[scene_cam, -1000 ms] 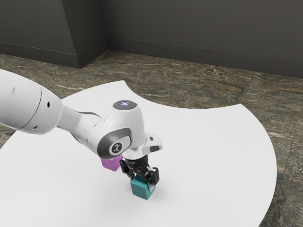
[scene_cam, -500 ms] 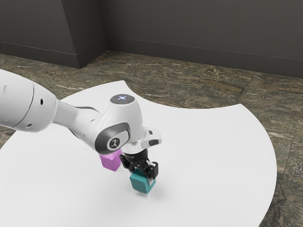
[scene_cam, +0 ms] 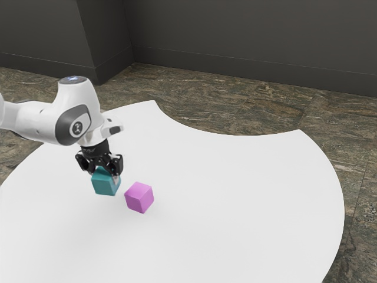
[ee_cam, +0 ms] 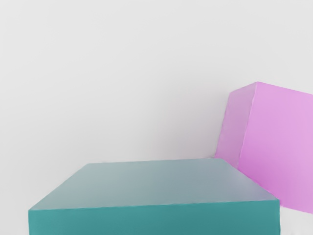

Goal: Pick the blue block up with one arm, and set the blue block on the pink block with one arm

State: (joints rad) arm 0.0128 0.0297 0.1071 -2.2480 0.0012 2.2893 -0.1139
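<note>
At the white table (scene_cam: 247, 194), hand (scene_cam: 101, 170) clasps blue block (scene_cam: 106, 185) beside pink block (scene_cam: 139, 197).

blue block (scene_cam: 106, 184) (ee_cam: 151, 198): teal, plain, side face darker. pink block (scene_cam: 139, 197) (ee_cam: 274, 147): magenta-pink, plain. Table (scene_cam: 247, 194): flat white. Arm (scene_cam: 35, 121): white, grey joint caps. Gripper (scene_cam: 101, 170): black. Floor (scene_cam: 247, 100): brown-grey veined stone. Wall (scene_cam: 235, 29): dark grey.

Blue block (ee_cam: 151, 196), teal in tone, is seen nearest the camera, with its top face and one side face shown. Pink block (ee_cam: 274, 147) is seen just beside it, rotated relative to it. Both are backed by plain white tabletop (ee_cam: 122, 73).
</note>
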